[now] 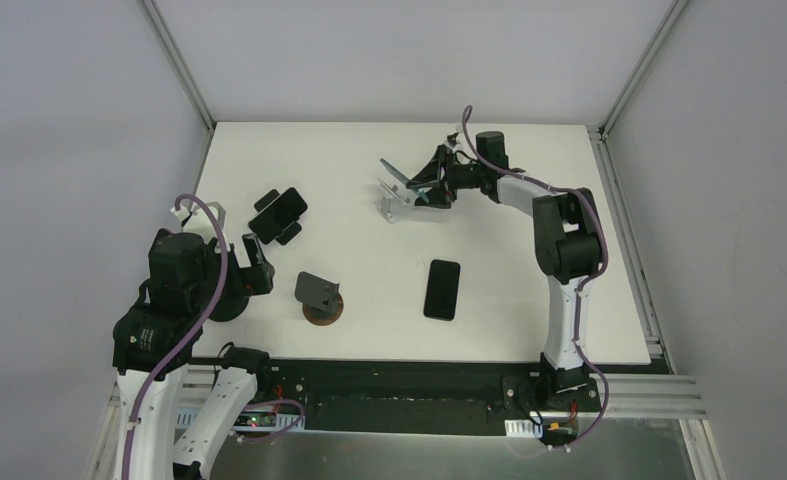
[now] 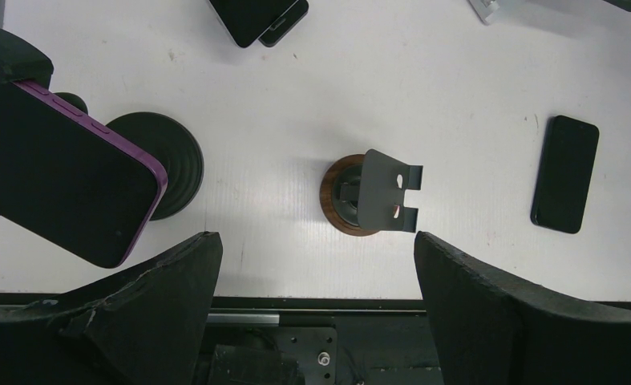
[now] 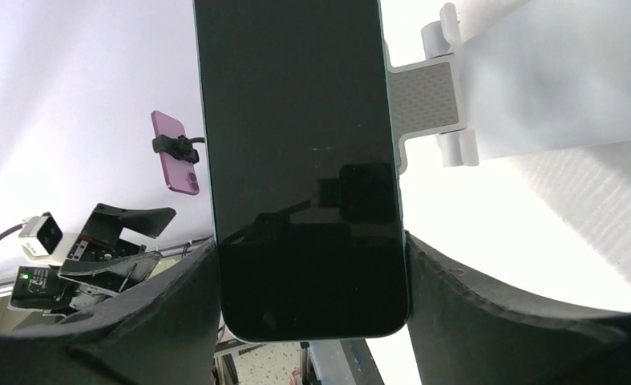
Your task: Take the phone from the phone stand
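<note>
left arm: chunky black joint housings on white links.
right arm: slim white links, with black housings at shoulder, elbow and wrist.
cables: purple, looping loosely along each arm from base to wrist.
left gripper: two broad matte black fingers, one with a rough, scuffed edge.
right gripper: black, with the same wide, dull fingers.
bases: black plates bolted to a silver rail, with small white labels and red wiring beside them.
circuit board: shows a green light, next to the left base.
</note>
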Robot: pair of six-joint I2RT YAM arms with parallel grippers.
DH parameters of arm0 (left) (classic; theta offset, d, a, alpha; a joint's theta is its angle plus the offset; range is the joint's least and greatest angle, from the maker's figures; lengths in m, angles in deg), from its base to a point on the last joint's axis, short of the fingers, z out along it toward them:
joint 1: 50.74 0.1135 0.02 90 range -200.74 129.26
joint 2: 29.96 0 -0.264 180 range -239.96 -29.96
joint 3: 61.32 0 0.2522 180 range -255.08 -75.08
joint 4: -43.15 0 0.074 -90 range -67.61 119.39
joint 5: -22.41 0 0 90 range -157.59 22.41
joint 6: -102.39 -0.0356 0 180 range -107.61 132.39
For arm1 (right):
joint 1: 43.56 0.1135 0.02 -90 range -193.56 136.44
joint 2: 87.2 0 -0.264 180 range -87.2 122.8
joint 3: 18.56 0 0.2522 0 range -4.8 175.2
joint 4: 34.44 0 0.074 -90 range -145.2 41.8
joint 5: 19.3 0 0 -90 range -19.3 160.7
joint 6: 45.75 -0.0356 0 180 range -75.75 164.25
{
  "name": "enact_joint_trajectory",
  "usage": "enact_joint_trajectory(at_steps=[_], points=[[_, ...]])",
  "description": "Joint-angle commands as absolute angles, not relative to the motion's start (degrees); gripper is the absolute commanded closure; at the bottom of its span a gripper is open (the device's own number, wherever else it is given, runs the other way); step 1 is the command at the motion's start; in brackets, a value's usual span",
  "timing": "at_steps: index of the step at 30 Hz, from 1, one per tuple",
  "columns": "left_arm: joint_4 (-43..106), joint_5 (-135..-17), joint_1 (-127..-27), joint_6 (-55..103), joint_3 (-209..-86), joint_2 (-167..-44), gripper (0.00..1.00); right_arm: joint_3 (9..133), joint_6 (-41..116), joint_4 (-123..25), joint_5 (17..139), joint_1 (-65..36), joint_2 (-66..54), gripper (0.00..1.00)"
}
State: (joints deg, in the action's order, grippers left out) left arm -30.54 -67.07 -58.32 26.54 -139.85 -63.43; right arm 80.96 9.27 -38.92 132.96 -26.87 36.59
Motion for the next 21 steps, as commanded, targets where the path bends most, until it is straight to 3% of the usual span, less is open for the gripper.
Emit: enact_joint_trajectory(at_steps=[1,16,21], points=[[-30.1,-66.8,-58.7,27.5,-139.6,-63.5,0.07,79.6,5.9,-31.5,135.5,-28.1,30.8,0.61],[-28.6,-72.4,-58.7,26.0,-142.3,-67.4,0.08,68.4,7.0,-31.2,129.1,-31.4,19.5,0.63],[-26.6,-76.2,-58.9,26.4,-142.8,-69.8,0.11,63.2,13.5,-38.3,125.7,-31.5,12.4,0.63]])
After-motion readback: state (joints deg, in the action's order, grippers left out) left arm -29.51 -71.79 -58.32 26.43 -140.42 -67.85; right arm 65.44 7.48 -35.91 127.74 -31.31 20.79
